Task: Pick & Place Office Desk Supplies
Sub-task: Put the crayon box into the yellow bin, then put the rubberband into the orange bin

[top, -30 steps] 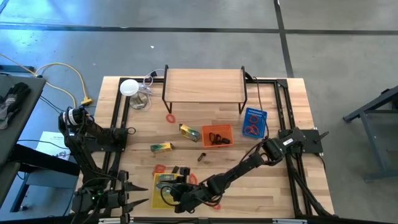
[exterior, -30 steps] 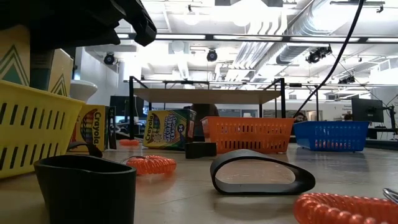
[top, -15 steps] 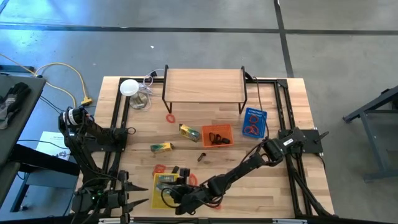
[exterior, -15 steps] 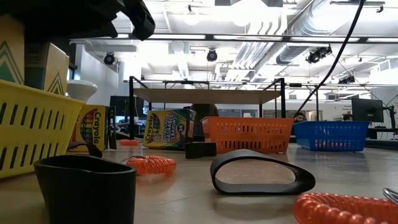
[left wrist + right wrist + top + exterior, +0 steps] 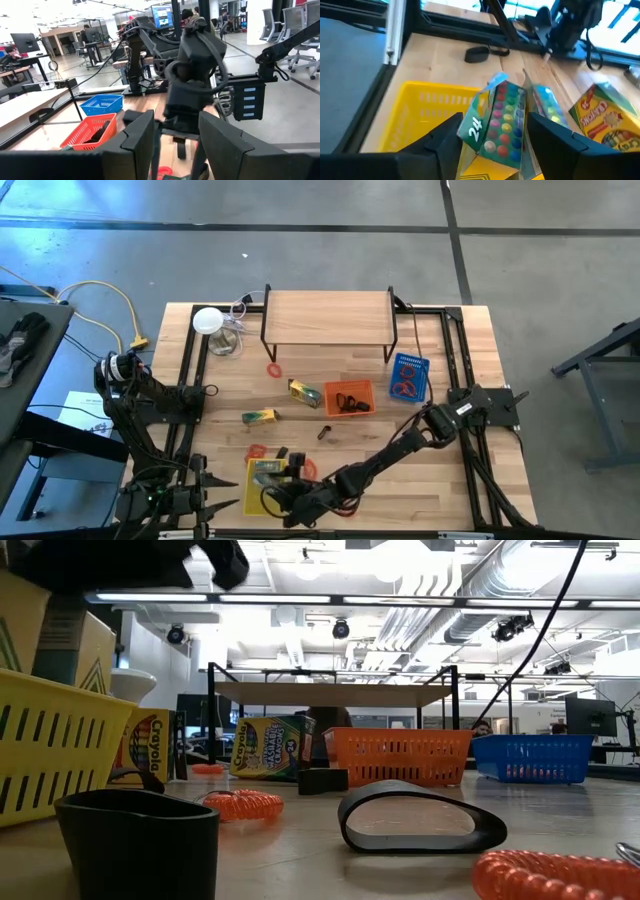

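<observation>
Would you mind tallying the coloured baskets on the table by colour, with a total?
Yellow basket: 1
Orange basket: 1
Blue basket: 1
Total: 3

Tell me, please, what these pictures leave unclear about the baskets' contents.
- Yellow basket: in the high view the right arm covers part of its inside; in the low view its wall hides it.
- Orange basket: dark contents too small in the high view.
- Blue basket: red contents too small to name.
</observation>
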Robot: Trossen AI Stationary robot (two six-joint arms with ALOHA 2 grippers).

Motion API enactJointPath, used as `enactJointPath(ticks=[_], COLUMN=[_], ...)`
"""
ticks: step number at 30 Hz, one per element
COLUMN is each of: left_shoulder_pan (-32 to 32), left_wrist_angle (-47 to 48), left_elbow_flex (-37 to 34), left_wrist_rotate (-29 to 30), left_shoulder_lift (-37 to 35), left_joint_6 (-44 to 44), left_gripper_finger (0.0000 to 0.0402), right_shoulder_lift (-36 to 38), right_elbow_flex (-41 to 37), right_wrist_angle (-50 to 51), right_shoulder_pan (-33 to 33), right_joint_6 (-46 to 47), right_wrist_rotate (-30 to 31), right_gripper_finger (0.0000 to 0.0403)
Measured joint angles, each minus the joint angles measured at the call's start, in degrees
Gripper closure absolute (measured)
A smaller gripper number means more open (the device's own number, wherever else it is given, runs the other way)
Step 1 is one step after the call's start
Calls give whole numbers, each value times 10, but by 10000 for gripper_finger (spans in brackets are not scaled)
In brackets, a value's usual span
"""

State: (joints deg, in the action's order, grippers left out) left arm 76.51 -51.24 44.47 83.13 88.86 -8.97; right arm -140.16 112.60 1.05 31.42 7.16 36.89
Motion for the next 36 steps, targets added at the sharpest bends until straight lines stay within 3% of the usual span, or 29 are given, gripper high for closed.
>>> enactJointPath(ticks=[17,22,27,31,36], left_shoulder_pan=[27,31,16,8,-1], left_wrist_angle=[2,5,32,121,330], left_elbow_flex=[0,1,1,-1,0], left_wrist_rotate=[-31,-109,-140,-210,-293], left_shoulder_lift=[0,-3,-7,-36,-100], left_joint_6=[57,75,77,131,307], left_gripper_finger=[254,254,254,254,254], right_shoulder_lift=[32,66,75,77,77], right_elbow_flex=[0,0,0,0,0], right_wrist_angle=[-73,-81,-114,-138,-143], right_shoulder_pan=[53,84,120,146,171], right_joint_6=[-131,-130,-121,-129,-128], right_wrist_rotate=[154,173,171,172,172], right_gripper_finger=[195,195,195,195,195])
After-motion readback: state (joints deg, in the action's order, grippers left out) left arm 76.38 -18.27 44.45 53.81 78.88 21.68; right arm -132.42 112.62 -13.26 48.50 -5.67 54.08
